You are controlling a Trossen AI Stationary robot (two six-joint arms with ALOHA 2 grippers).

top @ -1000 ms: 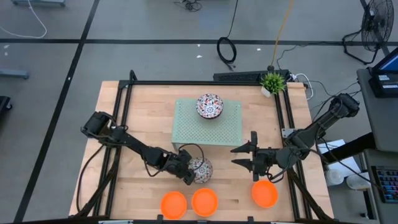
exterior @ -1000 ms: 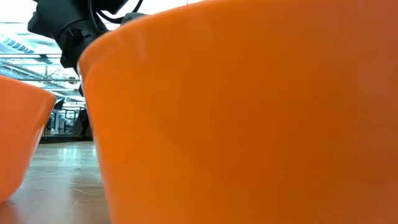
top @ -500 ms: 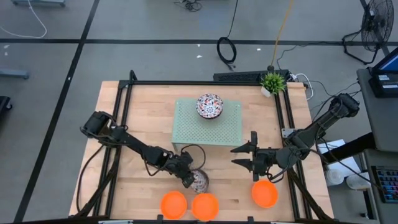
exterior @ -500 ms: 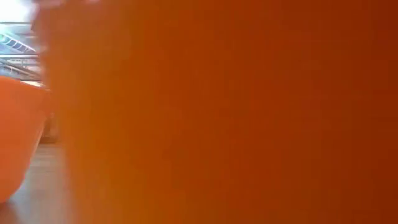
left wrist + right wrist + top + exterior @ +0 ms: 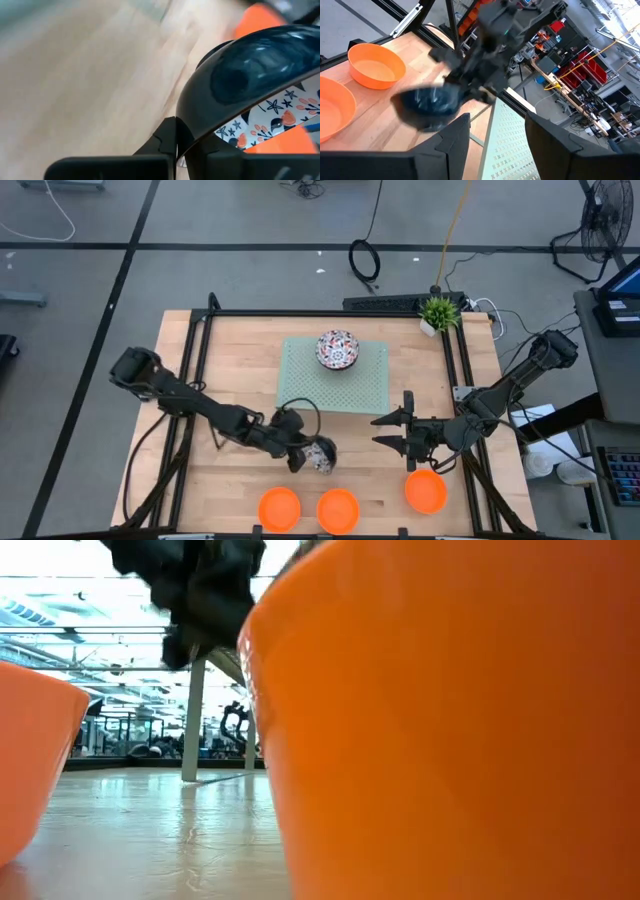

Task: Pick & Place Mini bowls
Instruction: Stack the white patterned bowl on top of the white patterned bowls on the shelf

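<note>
The left hand (image 5: 305, 457) has just clamped on a patterned bowl (image 5: 321, 457) and tilts it above the worktop (image 5: 230, 380); two orange bowls (image 5: 280, 508) sit just beyond. The right hand (image 5: 390, 430) waits apart.

Three plain orange bowls are set upright near the table's front edge: the left orange bowl (image 5: 279, 508) and the middle orange bowl (image 5: 338, 510) lie near each other, and the right orange bowl (image 5: 426, 491) is set well apart from them. A floral bowl (image 5: 338, 349) is placed upright on the pale green rack. A second floral bowl (image 5: 320, 456), dark glossy outside, is seen tilted just behind the orange pair.
</note>
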